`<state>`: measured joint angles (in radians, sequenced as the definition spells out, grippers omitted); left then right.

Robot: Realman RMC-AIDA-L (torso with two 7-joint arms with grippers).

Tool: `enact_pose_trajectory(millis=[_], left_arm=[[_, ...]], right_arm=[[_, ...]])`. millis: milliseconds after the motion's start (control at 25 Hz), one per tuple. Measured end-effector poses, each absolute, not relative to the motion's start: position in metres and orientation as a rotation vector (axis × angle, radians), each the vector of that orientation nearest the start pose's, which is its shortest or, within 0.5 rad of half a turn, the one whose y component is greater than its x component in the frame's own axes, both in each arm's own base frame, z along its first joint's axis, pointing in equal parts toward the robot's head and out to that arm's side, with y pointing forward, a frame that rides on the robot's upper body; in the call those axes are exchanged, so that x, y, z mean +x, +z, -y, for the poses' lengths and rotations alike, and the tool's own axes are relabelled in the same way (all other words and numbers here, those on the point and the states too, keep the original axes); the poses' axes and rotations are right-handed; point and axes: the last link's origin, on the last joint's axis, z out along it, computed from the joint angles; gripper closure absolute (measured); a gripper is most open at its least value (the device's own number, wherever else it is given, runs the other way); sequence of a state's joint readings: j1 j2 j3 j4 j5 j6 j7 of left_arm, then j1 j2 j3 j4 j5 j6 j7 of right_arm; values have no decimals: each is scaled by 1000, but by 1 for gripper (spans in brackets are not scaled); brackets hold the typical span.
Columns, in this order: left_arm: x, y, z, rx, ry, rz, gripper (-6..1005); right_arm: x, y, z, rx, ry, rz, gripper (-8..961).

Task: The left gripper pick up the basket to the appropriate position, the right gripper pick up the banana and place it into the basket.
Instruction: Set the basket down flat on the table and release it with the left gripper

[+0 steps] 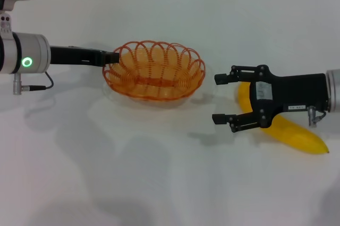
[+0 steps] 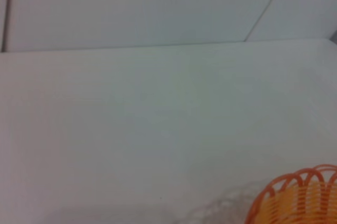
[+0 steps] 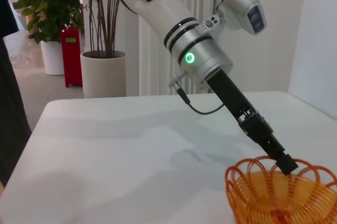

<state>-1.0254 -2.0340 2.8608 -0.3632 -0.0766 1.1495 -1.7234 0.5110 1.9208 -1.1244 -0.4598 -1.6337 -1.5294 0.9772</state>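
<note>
The orange wire basket [image 1: 154, 72] stands in the middle of the white table. My left gripper [image 1: 110, 58] reaches in from the left and is shut on the basket's left rim; it also shows in the right wrist view [image 3: 284, 162], pinching the rim of the basket [image 3: 279, 197]. A part of the basket [image 2: 300, 198] shows in the left wrist view. The yellow banana [image 1: 297, 135] lies on the table at the right. My right gripper [image 1: 218, 98] is open and empty, its body over the banana's far half, its fingertips pointing toward the basket, apart from it.
The white table [image 1: 159, 183] stretches toward me, and a wall seam runs along its far edge. The right wrist view shows potted plants [image 3: 102, 66] and a red bin [image 3: 72, 55] on the floor beyond the table edge.
</note>
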Motion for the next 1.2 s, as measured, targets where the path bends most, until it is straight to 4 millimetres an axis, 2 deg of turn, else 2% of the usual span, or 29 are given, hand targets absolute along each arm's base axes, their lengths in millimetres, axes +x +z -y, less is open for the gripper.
enact_pose_trajectory(millis=[520, 1200], left_arm=[[-234, -28, -426, -2463, -338, 1205, 953], [-236, -39, -429, -2436, -310, 1206, 954]], right_arm=[[273, -3, -317, -2859, 652, -126, 73], [272, -3, -317, -2859, 655, -124, 73]])
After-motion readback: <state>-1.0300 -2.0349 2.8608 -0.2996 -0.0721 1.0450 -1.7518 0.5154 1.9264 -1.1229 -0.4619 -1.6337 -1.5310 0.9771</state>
